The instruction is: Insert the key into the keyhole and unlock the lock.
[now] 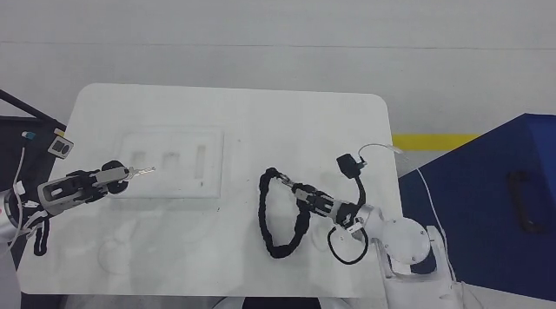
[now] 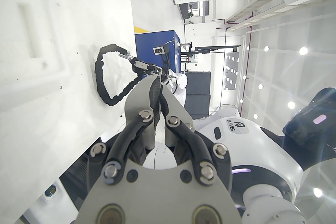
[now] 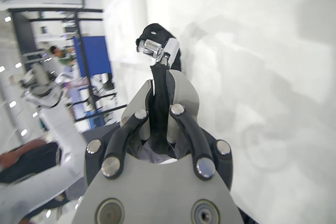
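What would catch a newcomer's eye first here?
The black lock stands out first, looped above the middle of the white table, with its black sleeve gripped by the right gripper. Next is the key, held by the left gripper over the foam tray, well apart from the lock.

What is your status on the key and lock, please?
Left gripper shut on key, above foam tray. Right gripper shut on lock, chain loop above table. Key far from lock; nothing seen in the way.

Key (image 1: 143, 170) is held by left gripper (image 1: 124, 174) at foam tray (image 1: 187, 189) edge; black lock (image 1: 263, 213) is gripped by right gripper (image 1: 301, 193).
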Robot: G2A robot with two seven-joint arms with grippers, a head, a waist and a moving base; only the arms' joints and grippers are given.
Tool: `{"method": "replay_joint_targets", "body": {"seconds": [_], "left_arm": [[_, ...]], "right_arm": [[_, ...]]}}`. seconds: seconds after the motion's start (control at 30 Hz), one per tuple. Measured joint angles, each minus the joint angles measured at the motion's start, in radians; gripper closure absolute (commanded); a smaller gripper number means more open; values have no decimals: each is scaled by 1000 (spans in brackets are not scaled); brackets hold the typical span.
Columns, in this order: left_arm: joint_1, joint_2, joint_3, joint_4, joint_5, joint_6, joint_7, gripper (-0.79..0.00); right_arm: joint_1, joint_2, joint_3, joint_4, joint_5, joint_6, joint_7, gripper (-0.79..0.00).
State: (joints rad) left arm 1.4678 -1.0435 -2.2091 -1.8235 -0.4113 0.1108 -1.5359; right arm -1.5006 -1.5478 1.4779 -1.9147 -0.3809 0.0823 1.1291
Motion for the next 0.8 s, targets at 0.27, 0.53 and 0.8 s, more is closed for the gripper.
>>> {"method": "replay_joint_targets", "body": {"seconds": [0.27,0.53,0.8], "left_arm": [[0,0,0,0,0,0,0,0],[0,0,0,0,0,0,0,0],[0,0,0,0,0,0,0,0]], "right_arm": [[4,3,18,13,79,-12,44,0],[2,5,-16,52,423,-81,90,0],[75,8,-82,206,811,-49,200,0]]}}
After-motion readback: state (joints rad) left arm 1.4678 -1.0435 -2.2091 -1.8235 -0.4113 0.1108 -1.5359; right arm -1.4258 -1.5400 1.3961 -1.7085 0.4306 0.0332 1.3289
